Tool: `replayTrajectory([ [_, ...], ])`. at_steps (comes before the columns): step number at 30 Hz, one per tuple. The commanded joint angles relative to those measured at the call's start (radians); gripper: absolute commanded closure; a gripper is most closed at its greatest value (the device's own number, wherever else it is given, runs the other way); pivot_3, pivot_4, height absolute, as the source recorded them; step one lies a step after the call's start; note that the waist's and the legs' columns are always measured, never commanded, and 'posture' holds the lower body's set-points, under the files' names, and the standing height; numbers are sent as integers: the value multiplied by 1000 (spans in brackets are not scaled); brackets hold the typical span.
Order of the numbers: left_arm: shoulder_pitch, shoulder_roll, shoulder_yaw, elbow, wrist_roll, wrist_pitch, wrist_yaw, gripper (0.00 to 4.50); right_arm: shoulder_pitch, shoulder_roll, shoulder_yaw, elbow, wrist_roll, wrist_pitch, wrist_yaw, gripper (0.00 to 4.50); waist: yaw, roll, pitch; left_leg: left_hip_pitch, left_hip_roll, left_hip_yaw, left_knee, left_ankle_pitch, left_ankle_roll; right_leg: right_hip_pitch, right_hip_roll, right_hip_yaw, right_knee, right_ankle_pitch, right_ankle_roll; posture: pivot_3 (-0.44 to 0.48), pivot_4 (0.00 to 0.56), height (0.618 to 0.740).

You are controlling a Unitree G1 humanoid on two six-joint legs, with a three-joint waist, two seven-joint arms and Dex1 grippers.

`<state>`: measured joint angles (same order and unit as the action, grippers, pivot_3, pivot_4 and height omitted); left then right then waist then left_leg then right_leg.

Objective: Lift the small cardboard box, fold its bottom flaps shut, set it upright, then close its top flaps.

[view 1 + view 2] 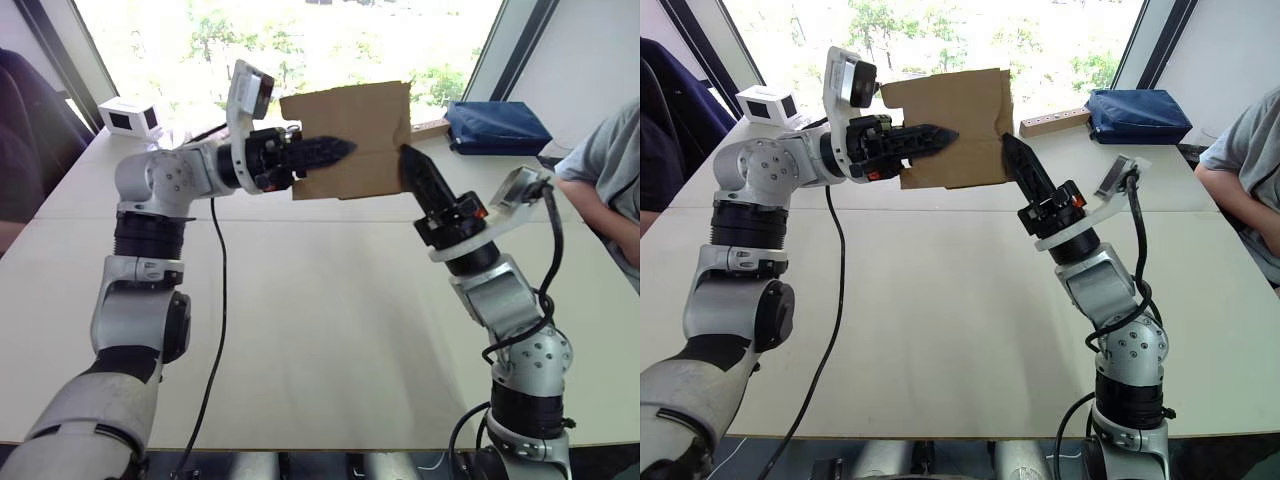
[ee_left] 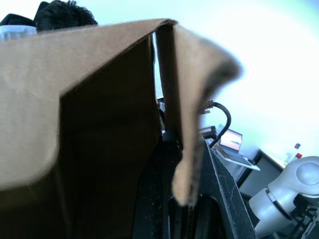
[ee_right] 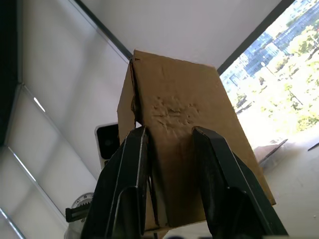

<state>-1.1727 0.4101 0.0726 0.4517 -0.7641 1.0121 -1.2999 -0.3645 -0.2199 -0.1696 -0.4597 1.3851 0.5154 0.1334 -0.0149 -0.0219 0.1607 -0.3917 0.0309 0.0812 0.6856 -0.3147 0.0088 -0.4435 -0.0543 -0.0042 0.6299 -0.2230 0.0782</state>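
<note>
The right pincer (image 3: 169,189) comes up from below with its two black fingers spread, one against a dented side wall of the small cardboard box (image 1: 350,135) and the other tucked at the corner edge beside it, so it straddles that edge rather than squeezing a flap. The left pincer (image 1: 335,151) reaches in level from the other side, its fingers pressed together and lying across the face of the box; whether they pinch a wall or only press on it I cannot tell. Between the two, the box hangs in the air well above the bench (image 1: 330,320), close to the window, and the left wrist view looks past a loose flap (image 2: 194,114) into its dark open inside. To my eye this is the bottom-folding step, and the flaps are not yet shut. Doing it well seems to call for one arm to keep the box from twisting while the other sweeps a flap fully across the opening; the soft, already dented card could buckle under a hard push. A blue pouch (image 1: 497,125), a small white cube (image 1: 130,117) and a seated person's arm (image 1: 600,190) stay well apart from the work.
</note>
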Motion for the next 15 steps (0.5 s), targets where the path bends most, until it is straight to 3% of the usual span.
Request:
replayTrajectory([
  [1,-23,-12,17,-25,-16,-15,-5,4500,-1,-16,42,-34,-35,29,20,3102,0,0,0,0,0,0,0,0,0,0,0,0,0,0,0,0,150,740],
  [9,-23,-12,18,-22,-13,-16,-3,4500,-8,-23,16,-46,9,30,37,3102,0,0,0,0,0,0,0,0,0,0,0,0,0,0,0,0,150,740],
  [15,-22,-14,14,-23,-12,-17,-6,4500,-19,-75,87,-78,-28,100,52,3102,0,0,0,0,0,0,0,0,0,0,0,0,0,0,0,0,150,740],
])
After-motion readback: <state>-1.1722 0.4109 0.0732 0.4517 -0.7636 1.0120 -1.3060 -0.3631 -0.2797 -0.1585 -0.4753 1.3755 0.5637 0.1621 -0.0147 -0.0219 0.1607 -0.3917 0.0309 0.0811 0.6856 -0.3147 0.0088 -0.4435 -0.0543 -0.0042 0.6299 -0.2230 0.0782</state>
